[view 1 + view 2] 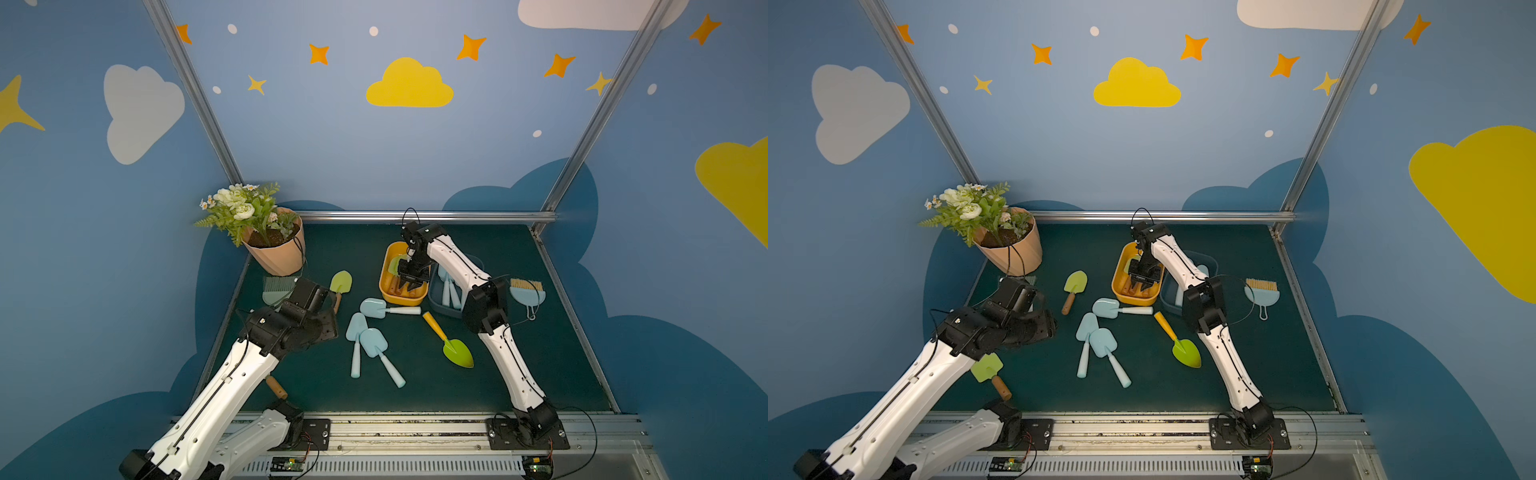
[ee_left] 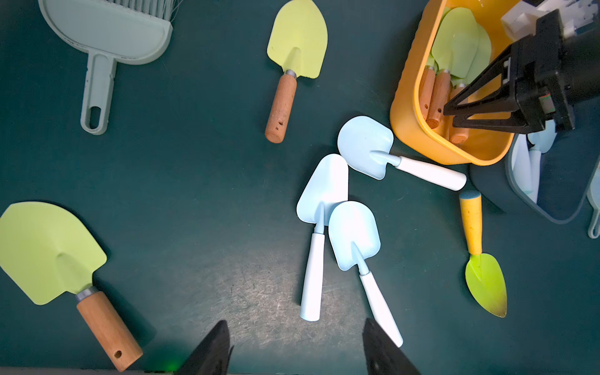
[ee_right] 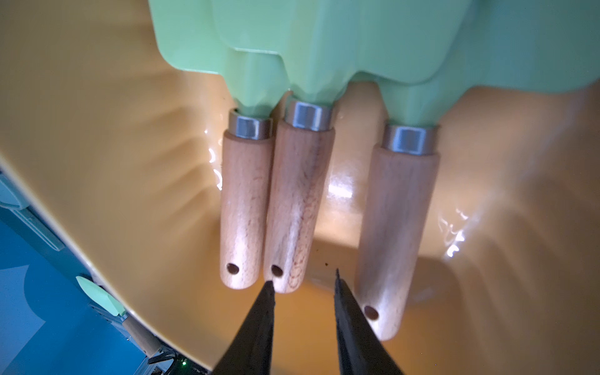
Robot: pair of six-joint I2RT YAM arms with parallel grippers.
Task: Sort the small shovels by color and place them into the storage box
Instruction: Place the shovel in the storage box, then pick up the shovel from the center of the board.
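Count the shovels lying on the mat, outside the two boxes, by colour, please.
Light blue shovels: 3
Green shovels: 3
Total: 6

Pot (image 1: 276,259) at table's (image 1: 519,374) back-left corner; left brush (image 1: 274,291) just in front of it, by left edge. Rt of that brush: lone shovel (image 1: 340,284), handle frontward. Two bins side by side near back edge, ctr-right. Left bin (image 1: 401,300) holds three shovels (image 3: 298,194) (handles toward front edge); right bin (image 1: 438,305) holds more shovels (image 1: 446,291). Right brush (image 1: 527,293) lies rt of it, near right edge. Crosswise shovel (image 1: 374,308) just in front of left bin. In front of that, at ctr, shovel pair (image 1: 374,343) w/ blades overlapping. Rt of the pair: slanted shovel (image 1: 455,351), blade frontward. Corner shovel (image 1: 987,368) near front-left corner.
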